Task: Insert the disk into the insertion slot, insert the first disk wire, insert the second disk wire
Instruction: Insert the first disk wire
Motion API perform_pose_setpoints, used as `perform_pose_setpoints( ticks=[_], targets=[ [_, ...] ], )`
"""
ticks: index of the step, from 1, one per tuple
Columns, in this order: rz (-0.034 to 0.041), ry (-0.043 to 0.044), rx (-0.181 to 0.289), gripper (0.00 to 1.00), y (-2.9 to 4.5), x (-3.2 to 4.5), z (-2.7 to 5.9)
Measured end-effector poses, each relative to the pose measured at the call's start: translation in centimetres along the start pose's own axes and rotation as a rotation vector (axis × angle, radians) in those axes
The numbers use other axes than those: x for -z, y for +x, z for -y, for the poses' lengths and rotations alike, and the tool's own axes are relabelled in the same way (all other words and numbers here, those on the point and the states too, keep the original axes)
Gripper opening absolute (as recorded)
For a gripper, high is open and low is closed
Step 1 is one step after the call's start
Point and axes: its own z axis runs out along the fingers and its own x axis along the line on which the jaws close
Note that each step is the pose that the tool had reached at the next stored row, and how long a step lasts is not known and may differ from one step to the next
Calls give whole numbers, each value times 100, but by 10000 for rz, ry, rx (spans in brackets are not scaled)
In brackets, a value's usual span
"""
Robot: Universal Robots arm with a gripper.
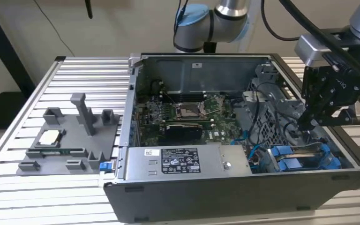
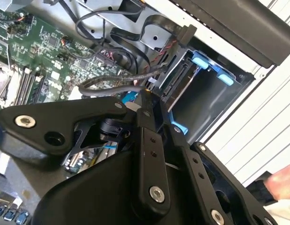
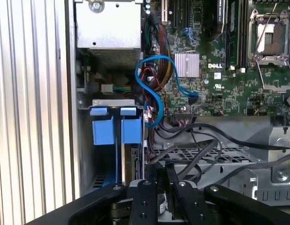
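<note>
Hovering inside the open sheet-metal computer case on the ribbed aluminium table, the black, angular end effector hangs near the insertion slot. The slot is a boxy dark grey cage in the case's corner at the exterior view's right, with glossy blue plastic tabs at its mouth. The end effector is nearly closed, not spread. A looped blue cable curls between the cage and the green motherboard.

White sticker on power supply: print illegible.
</note>
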Motion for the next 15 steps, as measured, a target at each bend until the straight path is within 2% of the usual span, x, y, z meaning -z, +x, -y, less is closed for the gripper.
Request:
perform_pose_setpoints(
  ticks=[13, 15],
  targets=[
    [-8, -299, -26, 19, 117, -120, 248],
    [-7, -306, -27, 19, 121, -134, 255]
  ],
)
